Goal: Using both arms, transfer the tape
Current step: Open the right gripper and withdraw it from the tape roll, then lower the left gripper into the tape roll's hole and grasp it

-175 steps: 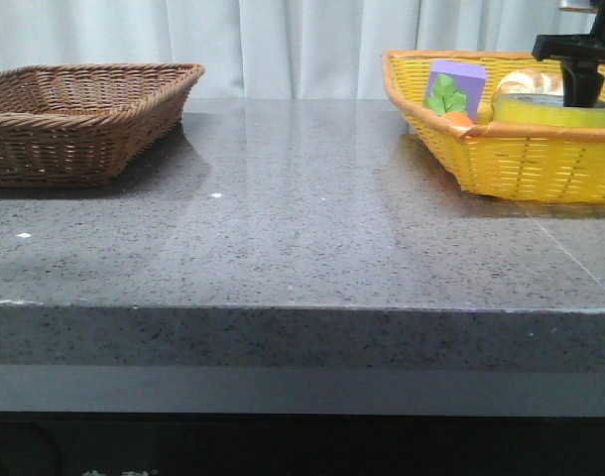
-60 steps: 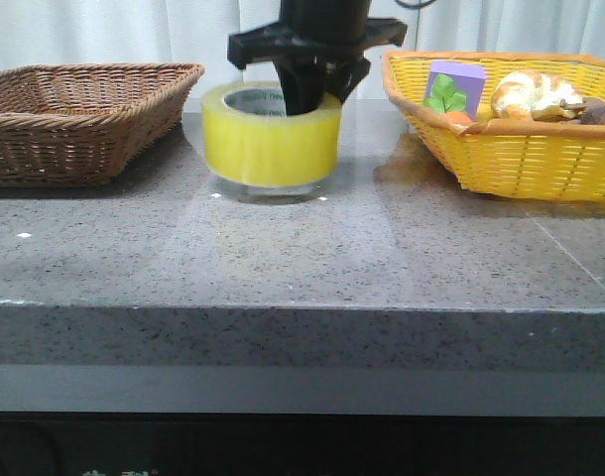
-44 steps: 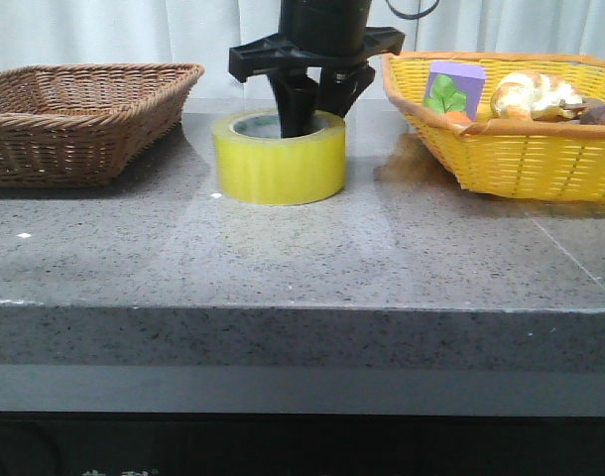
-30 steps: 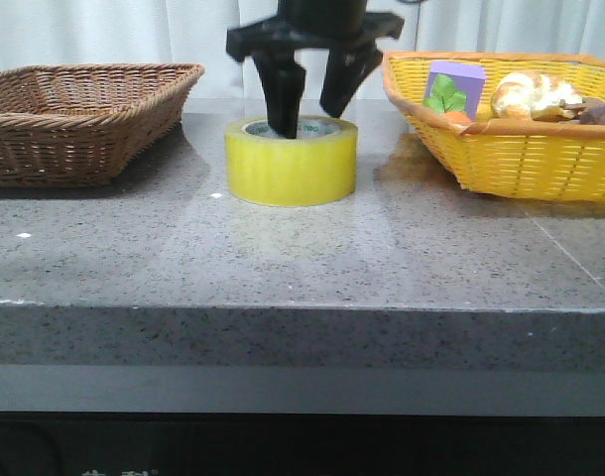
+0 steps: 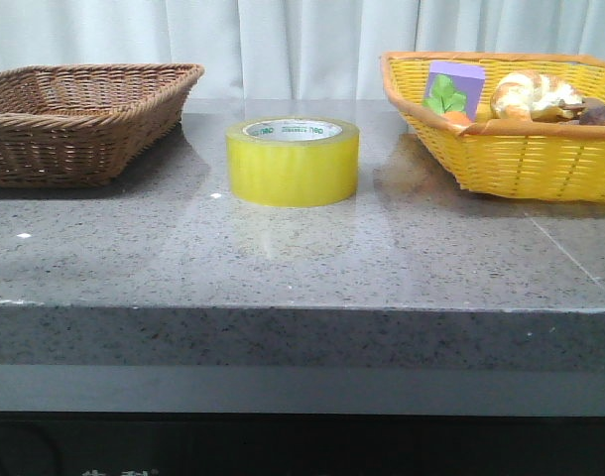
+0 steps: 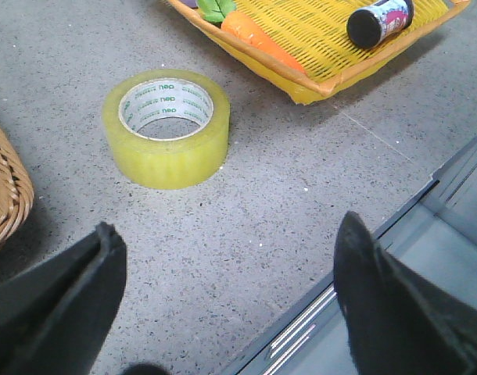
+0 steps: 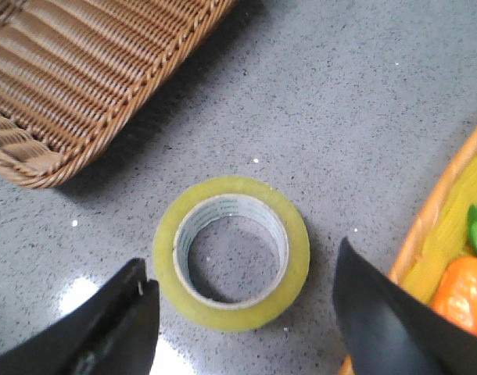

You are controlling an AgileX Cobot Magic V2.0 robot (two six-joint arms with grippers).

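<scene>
The yellow tape (image 5: pixel 293 161) lies flat on the grey table between the two baskets, free of any gripper. It also shows in the left wrist view (image 6: pixel 166 129) and in the right wrist view (image 7: pixel 231 251). My right gripper (image 7: pixel 242 312) is open and empty, held high above the tape, with its fingers wide on either side of the roll. My left gripper (image 6: pixel 227 293) is open and empty over the table's front edge, well short of the tape. Neither gripper shows in the front view.
A brown wicker basket (image 5: pixel 79 119) stands at the back left. A yellow wicker basket (image 5: pixel 511 149) at the back right holds a toy carrot (image 6: pixel 258 39), a purple box (image 5: pixel 453 87), a small bottle (image 6: pixel 379 17) and other items.
My right gripper carried the tape from the yellow basket to the table's middle, set it down, opened, and rose out of the front view.
</scene>
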